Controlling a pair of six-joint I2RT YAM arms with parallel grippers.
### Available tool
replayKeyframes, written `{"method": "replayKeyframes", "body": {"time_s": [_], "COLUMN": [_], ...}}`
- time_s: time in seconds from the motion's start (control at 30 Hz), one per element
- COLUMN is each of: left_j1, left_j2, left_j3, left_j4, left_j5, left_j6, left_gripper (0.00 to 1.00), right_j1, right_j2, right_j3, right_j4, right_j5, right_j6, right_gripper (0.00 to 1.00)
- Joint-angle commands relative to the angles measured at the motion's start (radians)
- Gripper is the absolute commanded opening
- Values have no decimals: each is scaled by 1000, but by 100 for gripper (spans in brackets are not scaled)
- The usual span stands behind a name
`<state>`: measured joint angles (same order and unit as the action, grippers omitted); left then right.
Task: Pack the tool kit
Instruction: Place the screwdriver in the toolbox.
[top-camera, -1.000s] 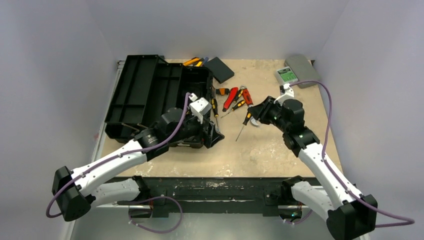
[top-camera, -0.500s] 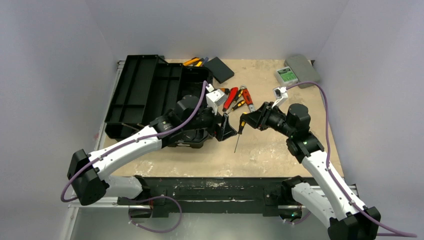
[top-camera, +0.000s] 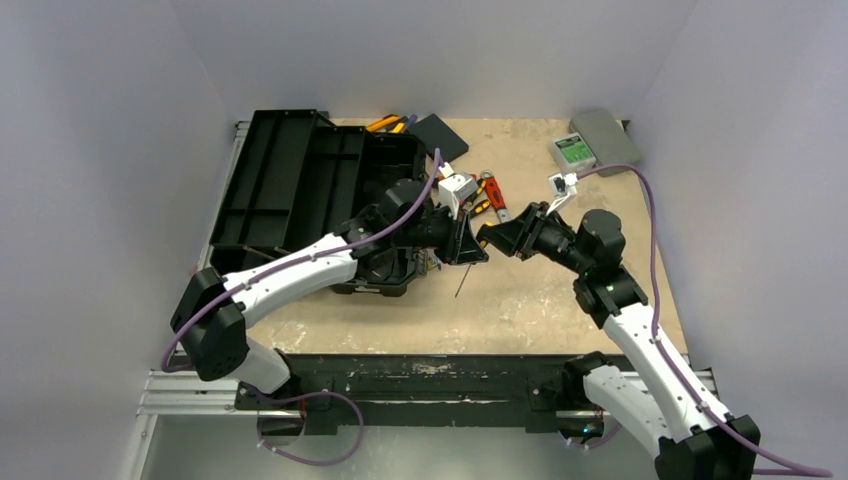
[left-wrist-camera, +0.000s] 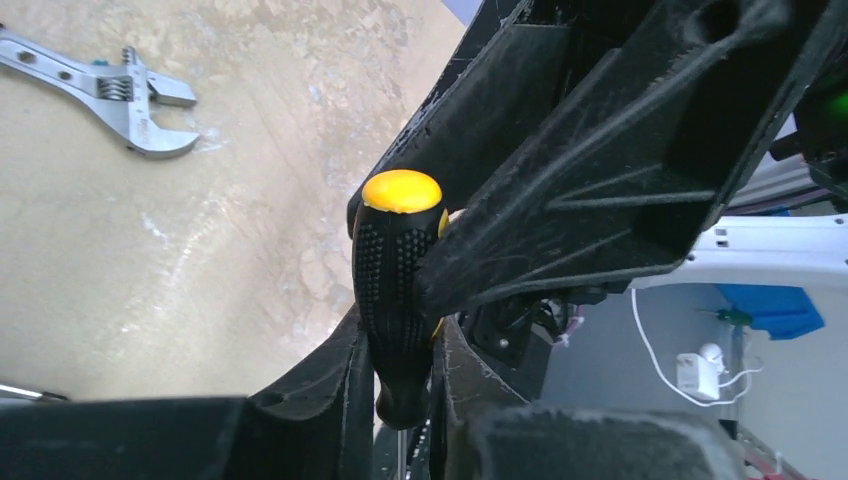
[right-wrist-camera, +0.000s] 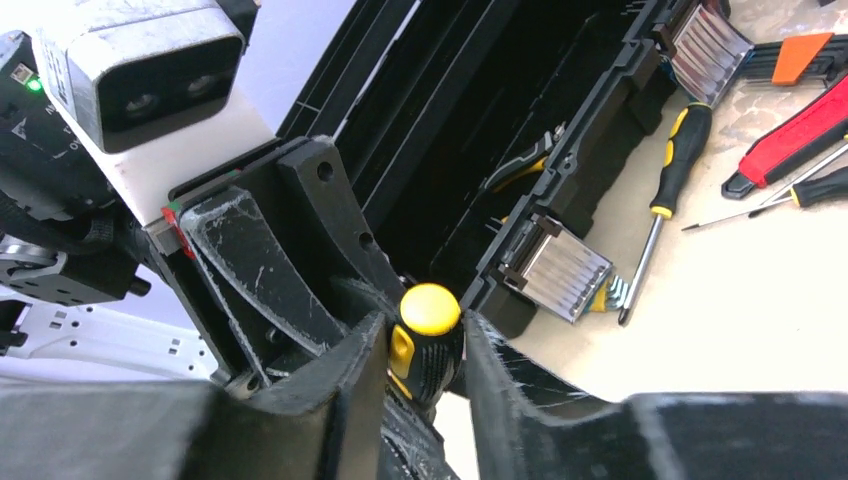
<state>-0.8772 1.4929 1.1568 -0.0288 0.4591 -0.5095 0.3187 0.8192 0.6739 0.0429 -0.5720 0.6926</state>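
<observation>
swung left gripper (top-camera: 472, 250) off toolbox (top-camera: 300, 180) to right gripper (top-camera: 492, 238). pinching 1 screwdriver (left-wrist-camera: 398, 290) with both, mid-handover. next, loosen right, carry to toolbox.

One toolbox (top-camera: 300, 175). One wrench (left-wrist-camera: 120, 90). One black box (top-camera: 440, 138). One grey case (top-camera: 608, 135). One green-labelled device (top-camera: 572, 150). Four screwdrivers count clearly: a raised screwdriver (right-wrist-camera: 425, 350), a lying screwdriver (right-wrist-camera: 672, 160), a thin screwdriver (right-wrist-camera: 815, 187), another beside it. The red-handled tools (right-wrist-camera: 790, 135) beside them overlap too much to count.
</observation>
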Motion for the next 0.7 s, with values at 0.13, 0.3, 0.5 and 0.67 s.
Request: {"method": "replayKeyframes", "body": {"time_s": [0.13, 0.3, 0.5, 0.67], "left_j1": [13, 72, 193, 230], "left_j2": [-120, -235, -360, -371], "left_j3": [28, 46, 72, 146], "left_j4": [-128, -367, -573, -709], "left_j5": [-175, -383, -690, -1036], "left_j6": [70, 117, 159, 225], "left_gripper": [0, 0, 0, 0], "right_j1": [-1, -1, -1, -2], "right_j2": [-61, -120, -124, -97], "right_j3": [23, 35, 31, 12], "right_j4": [-66, -179, -217, -189], "right_j5": [121, 296, 354, 356], "right_j6": [-37, -73, -136, -156], "right_gripper": [63, 81, 99, 99]}}
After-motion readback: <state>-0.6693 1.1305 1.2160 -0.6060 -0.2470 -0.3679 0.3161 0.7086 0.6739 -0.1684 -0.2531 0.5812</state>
